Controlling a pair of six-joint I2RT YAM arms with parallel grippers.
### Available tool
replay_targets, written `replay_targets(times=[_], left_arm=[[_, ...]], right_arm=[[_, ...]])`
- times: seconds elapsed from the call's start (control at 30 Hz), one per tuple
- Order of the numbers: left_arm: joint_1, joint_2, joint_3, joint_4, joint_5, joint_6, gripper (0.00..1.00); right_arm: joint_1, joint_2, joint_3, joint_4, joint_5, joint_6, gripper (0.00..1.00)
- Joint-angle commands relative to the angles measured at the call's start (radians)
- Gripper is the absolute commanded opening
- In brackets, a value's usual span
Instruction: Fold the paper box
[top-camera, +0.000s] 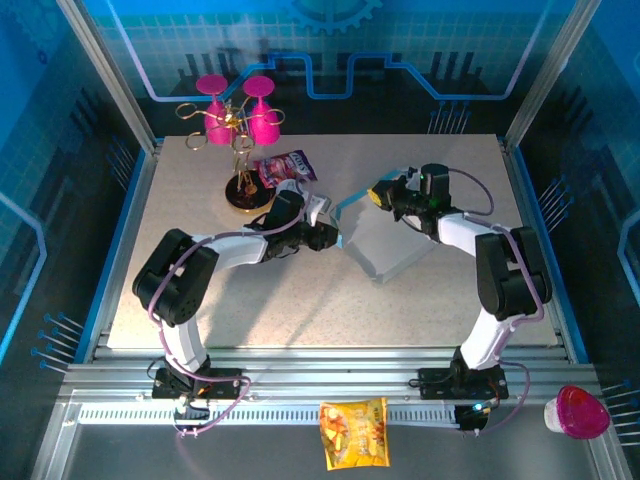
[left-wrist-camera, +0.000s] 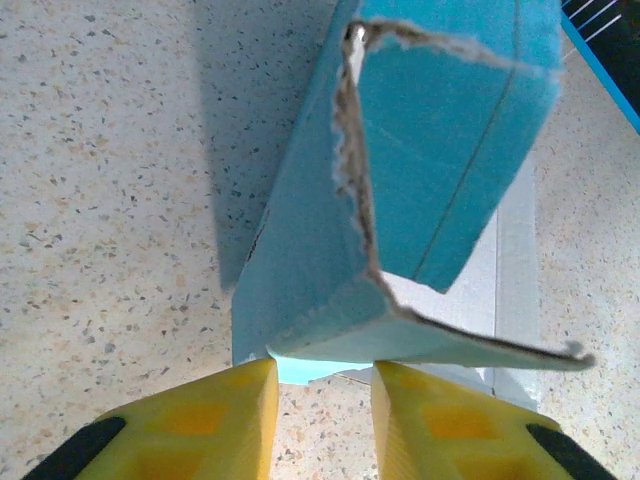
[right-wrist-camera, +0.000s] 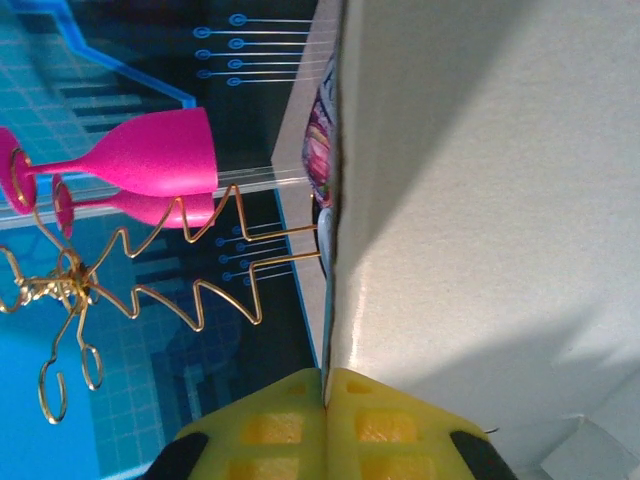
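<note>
Right gripper (right-wrist-camera: 326, 385): yellow fingers pressed together on the thin edge of the paper box (right-wrist-camera: 480, 200), whose pale whitish cardboard face is part shadowed. Left of that edge, two bright pink stemmed goblets (right-wrist-camera: 150, 160) lie sideways in frame on a gold wire rack (right-wrist-camera: 150, 290). A purple printed snack packet (right-wrist-camera: 322, 140) peeks from behind the edge.

Even, bright overhead light covers the table (top-camera: 200, 290) in the top view, with soft, short shadows under the arms (top-camera: 230, 250), while the blue walls (top-camera: 60, 150) are dim and carry faint reflections. The left wrist view is crisp: the box (left-wrist-camera: 440, 150) throws a clear grey shadow toward the picture's left, and the left fingers (left-wrist-camera: 200, 430) at the bottom edge look slightly soft. In the right wrist view the box's pale face shows broad diagonal shade and a bright sheen low down.
</note>
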Motion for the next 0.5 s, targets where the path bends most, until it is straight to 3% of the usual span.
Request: replay_targets(times=[0.0,0.47], left_arm=[[-0.012,-0.007,-0.008,0.040,0.004,-0.020,0.31],[-0.045,0.033,0.044,0.037,-0.055,-0.040,0.23]], right_arm=[[-0.019,0.034,-0.051,0.200,-0.048,0.019,0.00],[-0.049,0.115,-0.127,0.404,-0.118,0.066,0.00]])
